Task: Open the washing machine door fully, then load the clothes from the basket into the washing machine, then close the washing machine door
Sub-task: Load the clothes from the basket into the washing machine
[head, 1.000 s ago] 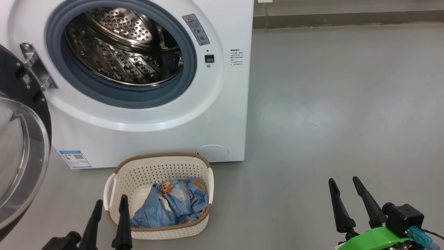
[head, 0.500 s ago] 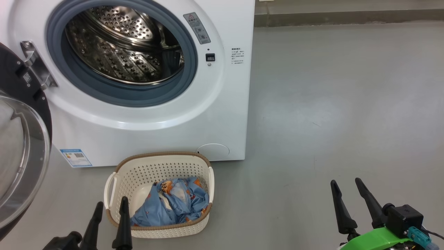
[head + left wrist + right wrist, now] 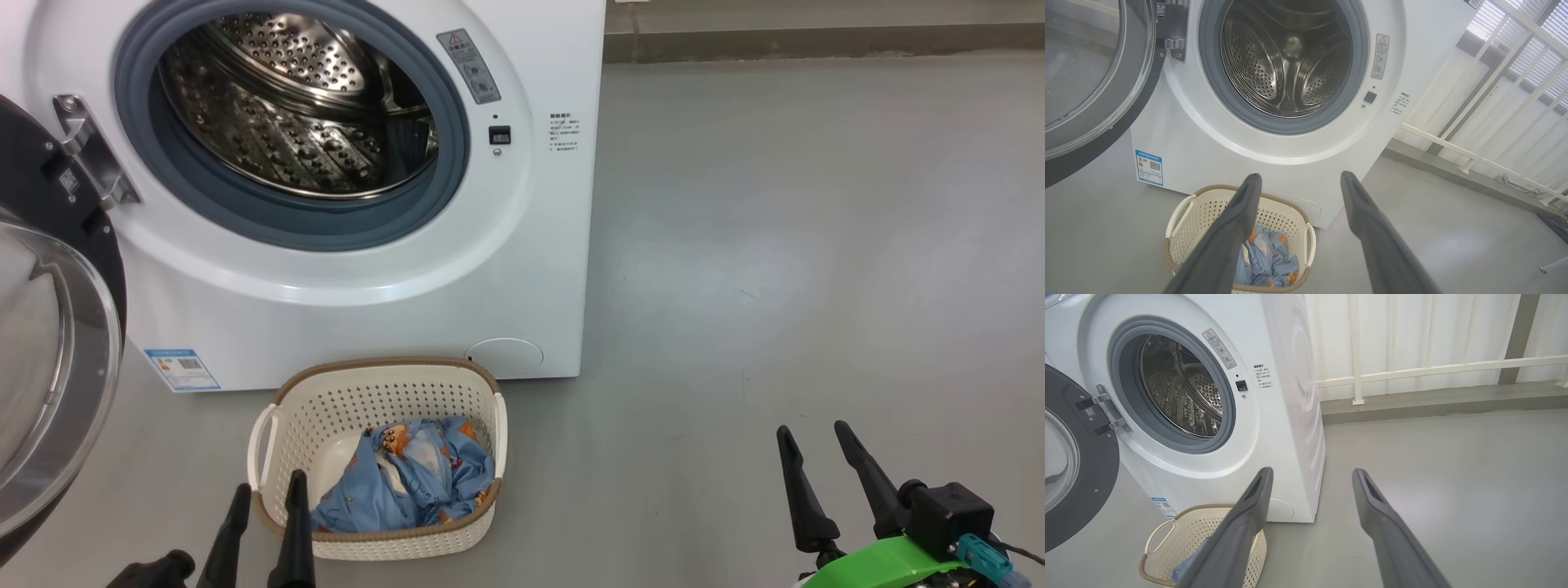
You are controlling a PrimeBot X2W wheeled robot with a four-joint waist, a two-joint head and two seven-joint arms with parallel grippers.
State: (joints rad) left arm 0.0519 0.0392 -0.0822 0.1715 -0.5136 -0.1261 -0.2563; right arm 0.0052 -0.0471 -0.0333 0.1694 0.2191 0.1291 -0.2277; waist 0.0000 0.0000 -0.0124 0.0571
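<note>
**Head view.** The washer stands on the grey floor. Its door is swung wide to the left on a metal hinge, which exposes the grey gasket and the perforated drum.

The basket sits on the floor just in front of the washer's lower panel. It lies below the opening, between the blue label and the round filter cap. The clothes lie bunched inside it, against the near and right walls.

The left gripper is at the lower left with its fingers apart and nothing between them. Its inner finger crosses the basket's near-left rim in this view, and the clothes lie just to the right of that finger. Whether the finger touches the rim cannot be told.

The right gripper is at the lower right, also spread and holding nothing. It is over bare floor, well apart from the basket and to the right of the washer.

**Left wrist view.** The basket lies below the spread fingers, with one finger crossing it. The clothes show just beside that finger, toward the gap.

**Right wrist view.** The basket shows at the lower left, partly behind one finger. A white railing runs behind the washer.
</note>
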